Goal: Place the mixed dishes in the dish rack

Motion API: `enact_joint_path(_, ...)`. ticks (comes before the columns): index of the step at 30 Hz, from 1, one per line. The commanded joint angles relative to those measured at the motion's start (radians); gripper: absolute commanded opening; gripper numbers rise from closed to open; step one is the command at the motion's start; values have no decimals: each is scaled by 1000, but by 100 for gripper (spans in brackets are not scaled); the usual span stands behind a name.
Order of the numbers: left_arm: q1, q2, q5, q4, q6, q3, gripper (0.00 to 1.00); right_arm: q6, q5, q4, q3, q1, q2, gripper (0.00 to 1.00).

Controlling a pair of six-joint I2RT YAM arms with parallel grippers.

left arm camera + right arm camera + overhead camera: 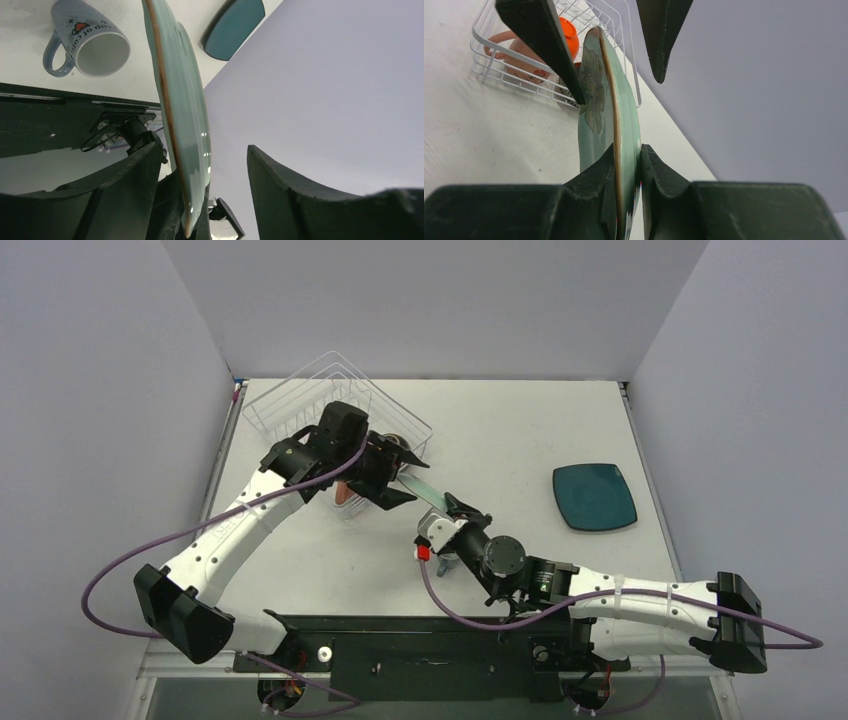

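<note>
- right gripper (627, 148) is clamped tight on the rim of the round pale-teal plate (596, 130); one finger on the flower face, the other on the back, no gap on either side
- left gripper (204, 148) has its jaws apart around the opposite edge of that same plate; the plate sits close against one finger (135, 170), with a clear gap to the other, so not gripping as far as I can see
- the plate stands on edge up in the air between the two claws, dark flower turned toward the dish rack (300, 400); from the top cam it's just a thin strip, outside the rack and just beside its near right corner
- in the rack: the orange-red bowl (566, 35) and the pink mug (514, 50), both behind the wire on the side nearest the plate; can't make out much more through the wires
- grey-blue mug (90, 40) is standing upright on the table (500, 430), mouth up, handle off to one side; it's down by the right arm
- dark-teal rounded-square plate (595, 496) lies flat on the table, well apart from everything, over on the right side
</note>
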State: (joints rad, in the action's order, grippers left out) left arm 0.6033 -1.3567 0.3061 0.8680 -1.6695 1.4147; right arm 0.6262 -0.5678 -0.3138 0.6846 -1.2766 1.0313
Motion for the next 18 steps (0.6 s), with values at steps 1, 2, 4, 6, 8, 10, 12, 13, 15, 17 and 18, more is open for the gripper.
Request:
enact_joint_path(1,5,-1,-33,-47,-26,10,58,69,-65,-147,86,-21,4,0)
enact_joint_path(2,6,-1,-32,-62,-28,2,53,71,-66,-146,89,-24,7,0)
enact_joint_path(4,7,4,-42,-64,-31,-5,46,80,-70,-145,92,-29,14,0)
enact_joint_path(6,6,15,-54,-67,-36,-16,42,91,-75,-144,96,-33,21,0)
enact_joint_path(8,8,26,-71,-75,-51,-25,41,96,-77,-147,99,-37,29,0)
enact_joint_path(10,9,26,-76,-74,-51,-26,41,100,-82,-156,102,-42,34,0)
enact_joint_path(12,8,24,-76,-73,-48,-27,41,101,-78,-155,107,-48,38,0)
enact_joint_path(13,10,23,-78,-73,-47,-28,39,102,-83,-154,110,-52,40,0)
enact_joint_path(15,10,23,-82,-76,-45,-29,34,109,-86,-154,113,-61,45,0)
enact_joint_path(17,11,20,-87,-86,-38,-25,25,114,-92,-156,113,-68,46,0)
enact_joint_path(18,12,20,-88,-86,-32,-20,22,117,-96,-158,112,-71,45,0)
